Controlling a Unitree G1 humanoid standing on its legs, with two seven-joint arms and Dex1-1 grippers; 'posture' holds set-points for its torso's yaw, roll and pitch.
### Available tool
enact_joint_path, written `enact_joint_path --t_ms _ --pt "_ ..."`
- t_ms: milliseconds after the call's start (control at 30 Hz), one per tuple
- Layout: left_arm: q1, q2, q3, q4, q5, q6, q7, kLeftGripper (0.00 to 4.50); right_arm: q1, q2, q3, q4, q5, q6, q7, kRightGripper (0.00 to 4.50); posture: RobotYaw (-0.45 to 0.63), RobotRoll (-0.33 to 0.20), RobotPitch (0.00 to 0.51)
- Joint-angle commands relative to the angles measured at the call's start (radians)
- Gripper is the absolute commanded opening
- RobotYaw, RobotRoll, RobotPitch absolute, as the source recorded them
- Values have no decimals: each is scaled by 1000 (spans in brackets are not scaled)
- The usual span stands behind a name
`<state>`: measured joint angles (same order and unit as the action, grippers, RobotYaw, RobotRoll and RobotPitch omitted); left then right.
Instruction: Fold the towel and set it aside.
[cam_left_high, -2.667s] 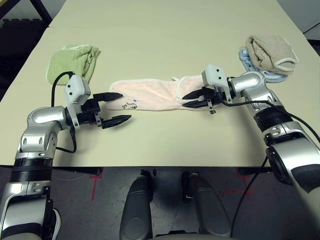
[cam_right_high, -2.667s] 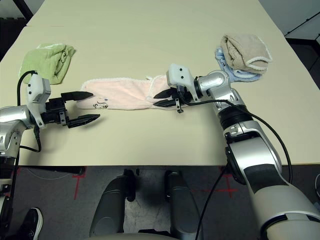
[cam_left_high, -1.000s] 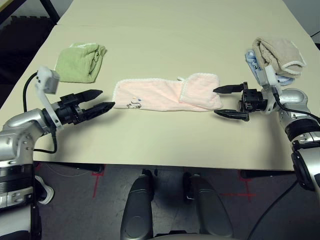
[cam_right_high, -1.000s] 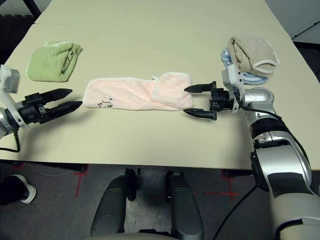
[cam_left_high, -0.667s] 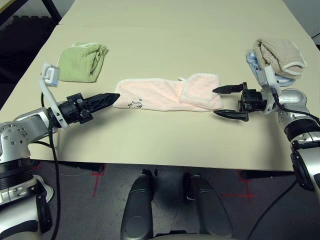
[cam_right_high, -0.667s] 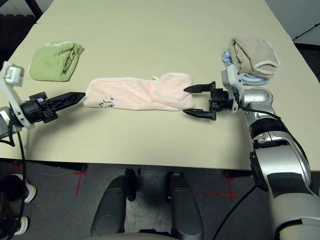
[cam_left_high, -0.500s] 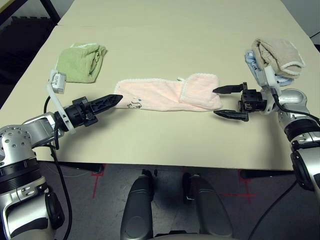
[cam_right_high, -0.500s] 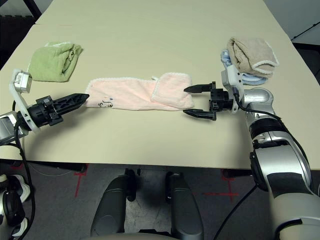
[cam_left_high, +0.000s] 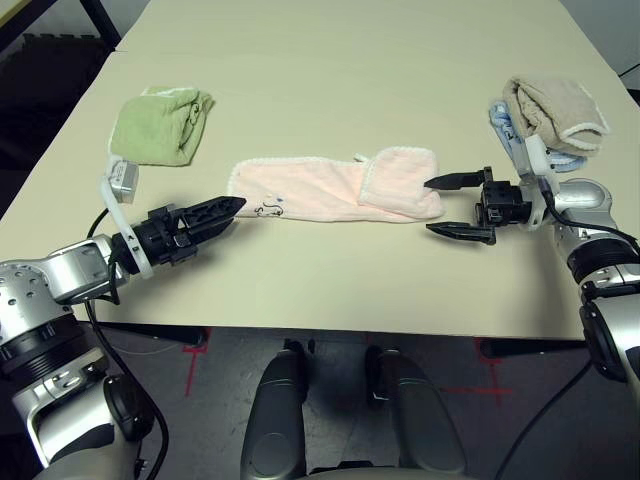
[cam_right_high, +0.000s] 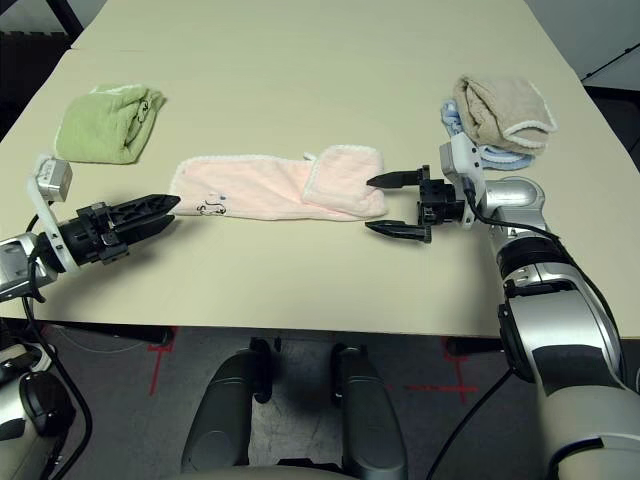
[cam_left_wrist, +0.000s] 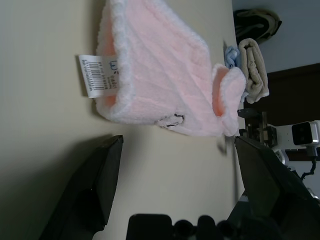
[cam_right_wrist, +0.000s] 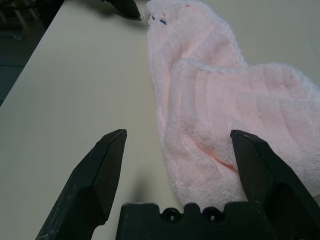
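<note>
Half the blue towel (cam_left_high: 503, 122) hides under the beige towel (cam_left_high: 553, 108); both arms lie level, jaws open, flanking the towel (cam_left_high: 335, 186).

The towel (cam_left_high: 335, 190) lies stretched left to right across the middle of the table (cam_left_high: 330, 70), its right end folded back on top of itself. The left hand (cam_left_high: 218, 214) sits just off the towel's left end, pointing at it; the right hand (cam_left_high: 447, 206) sits just off its right end, facing the other way. A second towel (cam_left_high: 160, 125) lies behind and left, well apart. Two more towels (cam_left_high: 552, 112) are stacked at the far right, behind the right hand.
</note>
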<state>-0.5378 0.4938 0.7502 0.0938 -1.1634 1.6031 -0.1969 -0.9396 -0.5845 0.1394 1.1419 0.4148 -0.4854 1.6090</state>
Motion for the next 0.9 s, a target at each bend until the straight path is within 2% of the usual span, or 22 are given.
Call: enact_joint_path --t_ms 33,467,833,900 --pt "0 -24 24 9 28 5 49 4500 0 -4 -23 14 -8 -7 5 4487 52 0 218" --pt "-36 -76 14 41 58 -54 89 4500 -9 4 -46 0 8 35 5 4487 39 0 219" --pt "-55 -74 -27 83 72 -119 74 4500 -11 0 -41 -2 0 28 5 4487 36 0 219" --pt "-54 -74 -32 88 78 -141 74 4134 -10 1 -40 -2 -3 26 5 4500 36 0 219"
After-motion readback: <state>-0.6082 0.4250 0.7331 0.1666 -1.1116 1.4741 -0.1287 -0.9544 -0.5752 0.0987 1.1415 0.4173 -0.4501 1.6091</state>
